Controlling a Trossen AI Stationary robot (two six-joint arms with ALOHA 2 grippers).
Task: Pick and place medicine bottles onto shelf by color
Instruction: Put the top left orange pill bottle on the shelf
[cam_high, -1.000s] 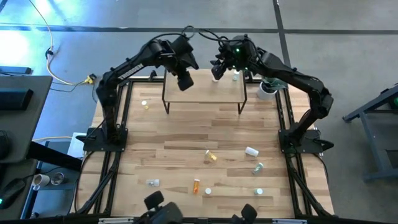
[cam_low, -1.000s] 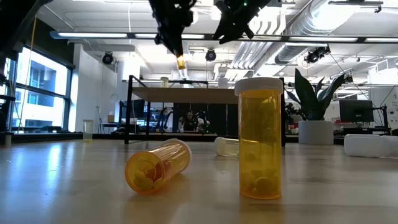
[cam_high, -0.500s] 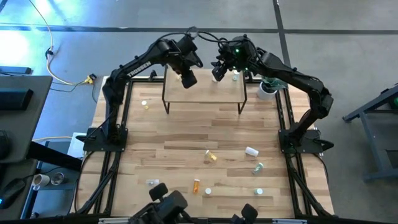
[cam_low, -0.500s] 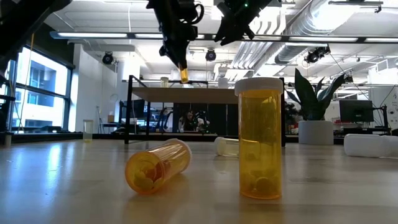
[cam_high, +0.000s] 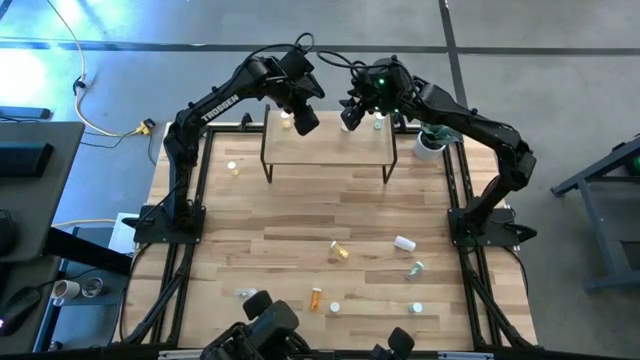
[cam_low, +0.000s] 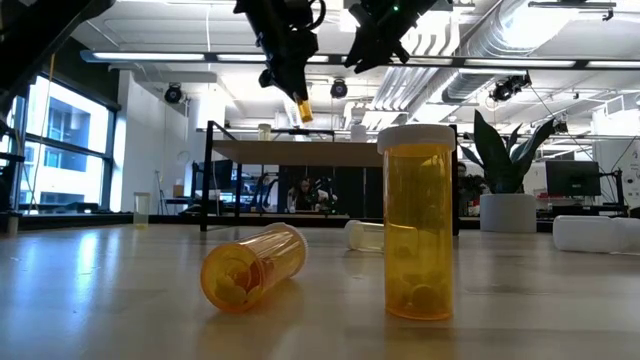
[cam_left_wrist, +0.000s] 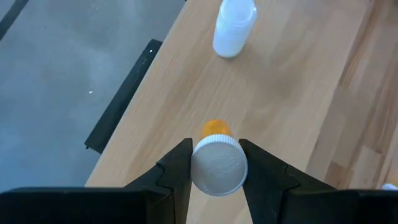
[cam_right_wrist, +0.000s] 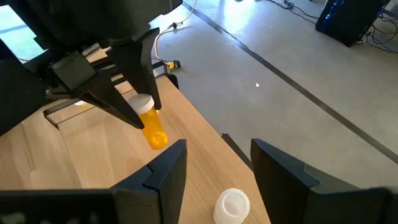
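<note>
The low light-wood shelf on thin black legs (cam_high: 328, 145) stands at the far edge of the large wooden bench (cam_high: 300, 230). Above its left end the left pincer (cam_left_wrist: 216, 163) holds an orange white-capped pill bottle (cam_left_wrist: 216, 163); a white bottle (cam_left_wrist: 234, 28) stands on the shelf nearby. Other bottles lie scattered on the bench's near half.

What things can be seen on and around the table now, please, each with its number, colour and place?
shelf: one, light wood on black legs, far end of the table.
shelf bottles: three, one yellow-orange with a white cap near the left end, one white right of the middle, one greenish near the right end.
loose bottles: about eight, yellow, orange, white and greenish, scattered on the table, mostly along the near side.
held bottle: one, orange with a white cap, above the shelf.
plant pot: one, white, right of the shelf.
left gripper: shut on the held bottle.
right gripper: open, empty, above the shelf's right part.
</note>
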